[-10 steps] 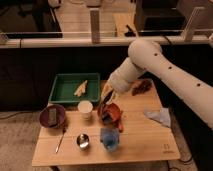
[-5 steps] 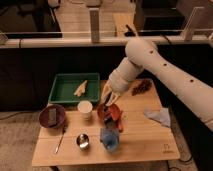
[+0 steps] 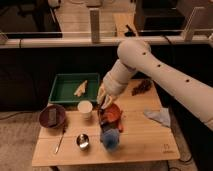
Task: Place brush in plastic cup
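**Arm shifted slightly left; brush poised above cup**

Since the earlier frame the arm has drawn a little leftward; the table items are unchanged. The gripper hangs over the table centre, fingers pressed together, apparently pinching the brush, which hangs dark and roughly upright below it. The plastic cup stands directly beneath, beside the steel cup. Risk: the light cup may tip or slide if the brush meets its rim off-centre; a high release could bounce the brush onto the red bowl.

End effector crowded by white cup.
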